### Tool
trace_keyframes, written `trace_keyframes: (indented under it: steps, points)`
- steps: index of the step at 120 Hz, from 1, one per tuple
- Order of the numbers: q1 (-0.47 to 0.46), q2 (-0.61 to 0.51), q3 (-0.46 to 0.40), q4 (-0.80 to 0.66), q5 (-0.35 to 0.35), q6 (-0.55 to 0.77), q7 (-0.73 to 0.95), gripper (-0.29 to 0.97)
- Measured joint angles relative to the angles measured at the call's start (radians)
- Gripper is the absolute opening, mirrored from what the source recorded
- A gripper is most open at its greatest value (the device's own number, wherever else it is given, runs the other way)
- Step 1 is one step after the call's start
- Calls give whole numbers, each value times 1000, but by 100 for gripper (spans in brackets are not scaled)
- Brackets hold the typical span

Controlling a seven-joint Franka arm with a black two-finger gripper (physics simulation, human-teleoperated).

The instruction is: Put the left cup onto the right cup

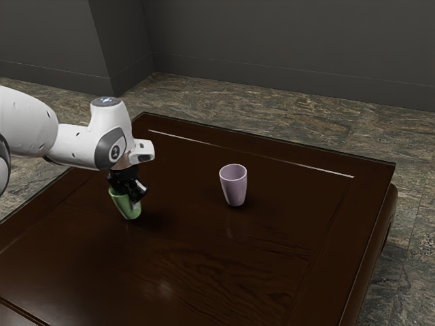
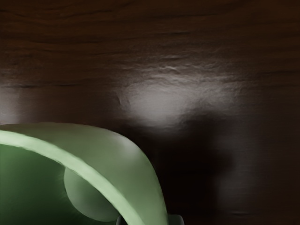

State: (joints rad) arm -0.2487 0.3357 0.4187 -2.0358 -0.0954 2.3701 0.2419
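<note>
A green cup (image 1: 126, 204) stands tilted on the dark wooden table (image 1: 204, 272), toward the exterior view's left. My black gripper (image 1: 129, 188) comes down on its rim, with the fingers on either side of the cup wall, shut on it. In the wrist view the green cup (image 2: 93, 173) lies large and close just under my hand, its open mouth and inner bottom showing. A pale purple cup (image 1: 233, 184) stands upright near the middle of the table, well to the right of my gripper and apart from it.
The table has a raised rim (image 1: 380, 204) along its far and right sides. Marble floor (image 1: 285, 109) and dark walls surround it. Bare tabletop lies between the two cups and in front of them.
</note>
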Motion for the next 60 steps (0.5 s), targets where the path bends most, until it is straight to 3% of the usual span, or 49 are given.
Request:
trace_keyframes:
  steps: [60]
  points:
    - [-9, -25, 3, -1, 17, -18, -17, -10]
